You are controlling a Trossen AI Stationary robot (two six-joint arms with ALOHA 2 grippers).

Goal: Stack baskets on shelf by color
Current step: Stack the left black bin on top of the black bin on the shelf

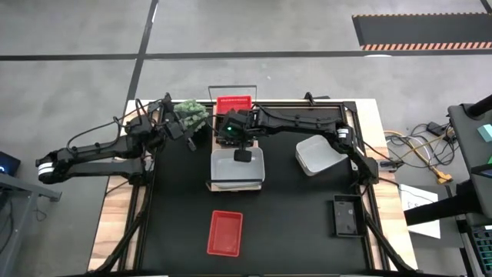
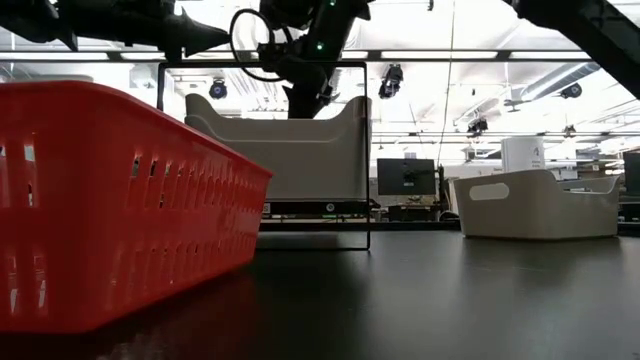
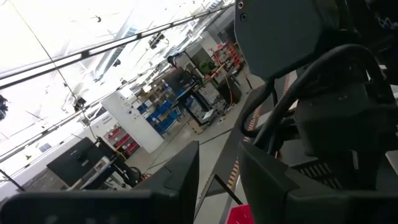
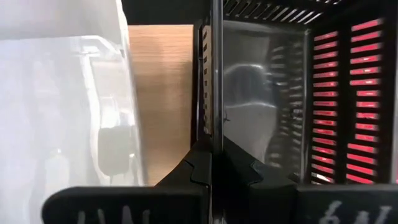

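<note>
My right gripper (image 1: 229, 137) (image 4: 214, 168) reaches from the table's right over the shelf (image 4: 161, 93) and is shut on a black basket (image 4: 261, 93). That basket stands between a white basket (image 1: 238, 171) (image 4: 56, 93) on the shelf's near part and a red basket (image 1: 233, 102) (image 4: 367, 99) at its far end. My left gripper (image 1: 171, 127) (image 3: 219, 186) waits at the far left beside the green plant (image 1: 191, 115), open with nothing between its fingers. My right gripper pinches a thin upright wall of the black basket (image 4: 214, 93) at its top edge, one finger on each side. The fingers slant down from the table's right. Whether the basket's bottom rests on the shelf is hidden.
A red basket (image 1: 225, 232) (image 2: 110, 200) lies on the table near the front edge. At the right are a second white basket (image 1: 319, 154) (image 2: 535, 205) and another black basket (image 1: 344, 217). The shelf's thin wire frame (image 2: 365, 150) rises at its ends.
</note>
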